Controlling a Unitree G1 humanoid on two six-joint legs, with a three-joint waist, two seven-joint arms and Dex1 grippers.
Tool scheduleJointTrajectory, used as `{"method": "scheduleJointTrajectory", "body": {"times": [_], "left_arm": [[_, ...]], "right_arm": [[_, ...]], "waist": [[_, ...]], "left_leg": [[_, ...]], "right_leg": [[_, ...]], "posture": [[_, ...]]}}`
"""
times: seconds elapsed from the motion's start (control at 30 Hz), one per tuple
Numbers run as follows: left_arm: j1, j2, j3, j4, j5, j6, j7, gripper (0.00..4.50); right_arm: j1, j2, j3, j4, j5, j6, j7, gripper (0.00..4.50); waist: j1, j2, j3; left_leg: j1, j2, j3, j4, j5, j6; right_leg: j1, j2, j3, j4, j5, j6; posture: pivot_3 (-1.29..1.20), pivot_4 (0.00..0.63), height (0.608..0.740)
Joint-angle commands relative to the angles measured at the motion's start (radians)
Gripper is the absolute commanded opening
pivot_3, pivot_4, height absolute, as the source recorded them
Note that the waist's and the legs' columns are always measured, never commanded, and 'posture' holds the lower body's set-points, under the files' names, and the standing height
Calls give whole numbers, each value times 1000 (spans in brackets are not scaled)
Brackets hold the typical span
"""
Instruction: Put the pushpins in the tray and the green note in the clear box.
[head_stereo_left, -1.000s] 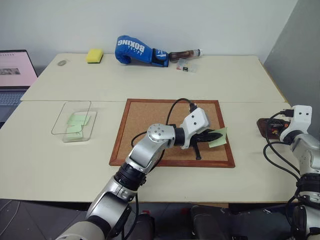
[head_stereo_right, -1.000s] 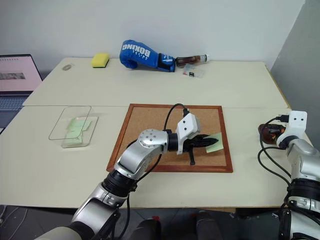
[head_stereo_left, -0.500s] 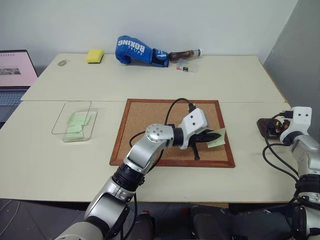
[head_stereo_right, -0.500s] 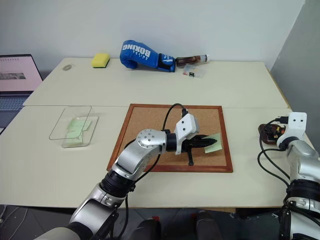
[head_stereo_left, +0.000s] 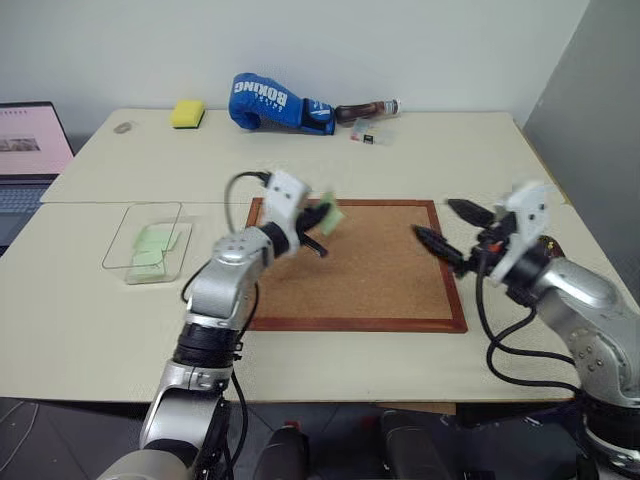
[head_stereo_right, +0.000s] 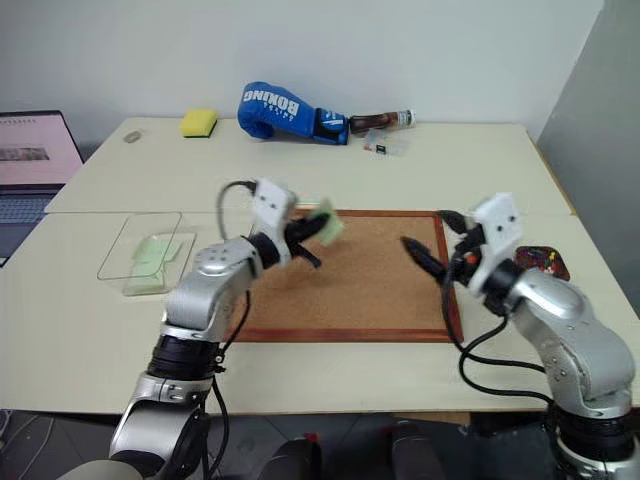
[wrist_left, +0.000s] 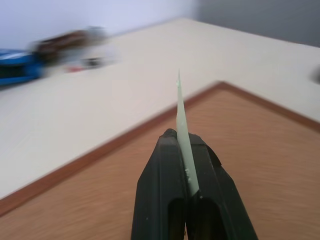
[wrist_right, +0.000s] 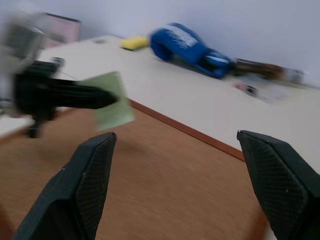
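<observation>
This is looking like an office or lab room. A laptop (head_stereo_left: 28, 150) is sitting open on a pale counter (head_stereo_left: 450, 160), with a bare white wall (head_stereo_left: 400, 50) rising behind it.

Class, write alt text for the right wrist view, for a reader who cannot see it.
The left gripper holds the green note above the corkboard, seen between the right gripper's two wide-open black fingers. Behind, on the table, lie a blue boxing glove and a yellow sponge.

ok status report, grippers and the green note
Left gripper shut on green note, above corkboard. Right gripper open, empty. Clear box off to the left, path unobstructed.
</observation>
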Motion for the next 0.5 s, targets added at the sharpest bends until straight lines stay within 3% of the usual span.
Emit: {"method": "scheduleJointTrajectory", "body": {"times": [0.03, 0.2, 0.5], "left_arm": [[-11, 37, 139, 36, 67, -57, 209, 0], [-13, 103, 248, 64, 137, -107, 402, 0], [33, 94, 316, 60, 134, -42, 523, 0]], "right_arm": [[-85, 39, 48, -47, 78, 39, -1, 4097], [-143, 54, 88, -7, 91, 38, 29, 4097], [-183, 49, 114, 80, 51, -13, 81, 4097]], "waist": [[3, 0, 0], [10, 0, 0], [24, -1, 0]], "left_leg": [[0, 0, 0, 0, 0, 0], [-3, 0, -2, -1, 0, 0], [-3, -1, -2, -1, 0, 0]], "right_leg": [[0, 0, 0, -1, 0, 0], [-2, 0, -2, -2, 0, -1], [-2, -1, -3, -1, 3, -5]], "posture": [[0, 150, 740], [0, 150, 740], [0, 150, 740]]}}
